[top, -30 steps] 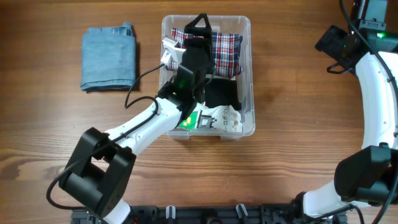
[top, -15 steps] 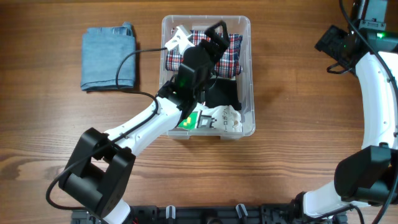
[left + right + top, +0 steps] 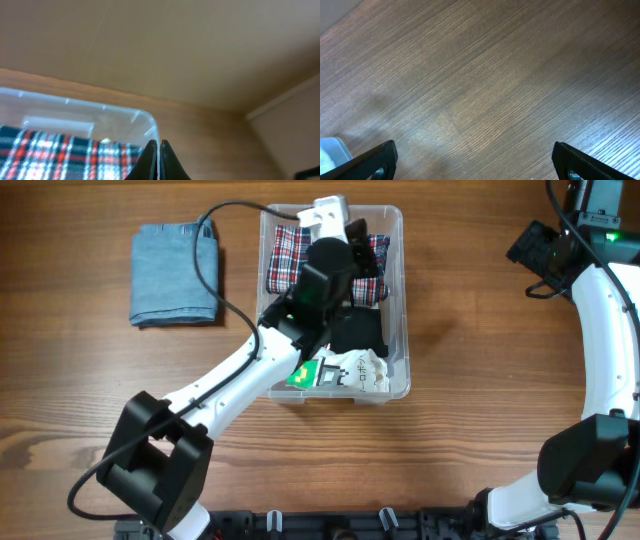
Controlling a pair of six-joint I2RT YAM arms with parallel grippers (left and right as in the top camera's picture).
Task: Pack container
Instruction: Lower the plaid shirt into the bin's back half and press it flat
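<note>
Writing: a white packet [image 3: 366,369] at the near end of the bin carried dark print, too small to read. Beside it was a green-and-white printed label [image 3: 304,375], text also unreadable; could not tell whether it was stuck to the base or lay loose.

The large clear rectangular plastic container [image 3: 404,288] stood upright, mouth up, around the middle of the brown wood-grain counter [image 3: 480,380], toward the far side. Its long axis ran near-to-far, with the short ends facing the robot and the far edge.

Inside, a red, white and black plaid cloth [image 3: 284,266] filled the far end. A black cloth [image 3: 358,332] lay in the middle, toward the right wall. The packet and label sat at the near end.

A folded blue denim cloth [image 3: 175,273] lay on the counter left of the container, apart from it. A black cable [image 3: 215,270] looped above its right edge.

The left claw [image 3: 160,150] was over the far end of the container, above the plaid cloth. Its tips were pressed together and nothing was seen between them. In the left wrist view it pointed past the far rim.

The right claw [image 3: 475,160] was spread wide and held nothing. It hung over bare counter, well to the right of the container.
</note>
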